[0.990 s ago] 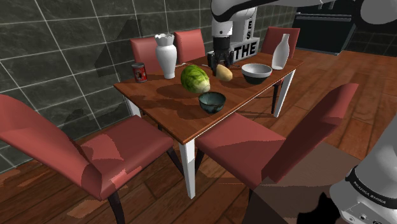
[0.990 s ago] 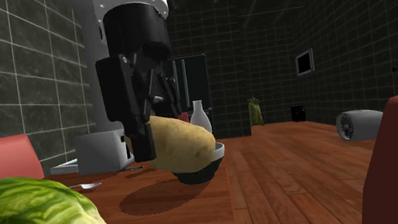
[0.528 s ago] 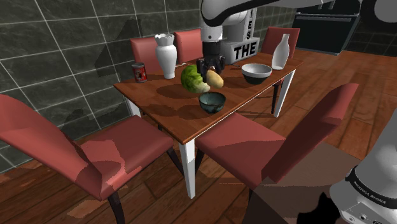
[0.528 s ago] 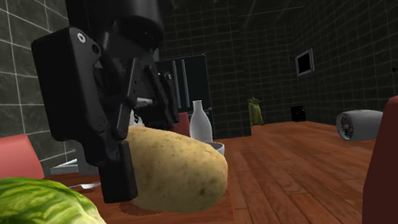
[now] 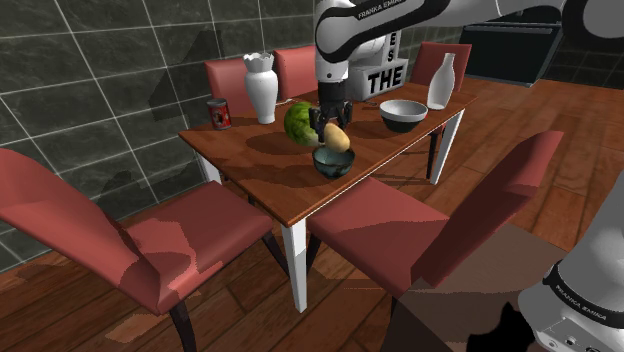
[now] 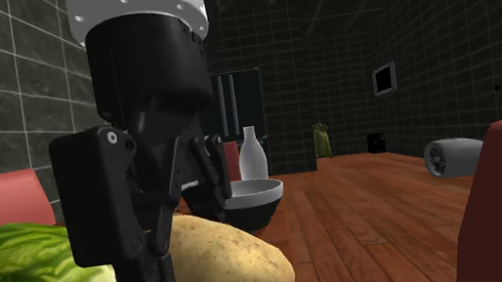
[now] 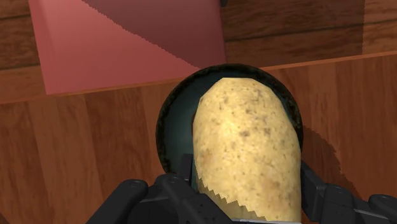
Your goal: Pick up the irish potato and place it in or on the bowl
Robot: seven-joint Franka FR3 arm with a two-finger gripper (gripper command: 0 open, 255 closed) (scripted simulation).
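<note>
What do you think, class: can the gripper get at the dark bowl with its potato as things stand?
Probably yes. The gripper, shut on the potato, hangs directly above the dark bowl with nothing between them; the lettuce stands off to one side.

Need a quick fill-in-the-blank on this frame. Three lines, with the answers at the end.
1. The gripper is shut on the ____.
2. In the wrist view, what it holds hangs directly over a dark ____ on the table.
3. In the shoulder view, the can beside the white vase is ____ in colour.

Missing words: potato; bowl; red.
</note>
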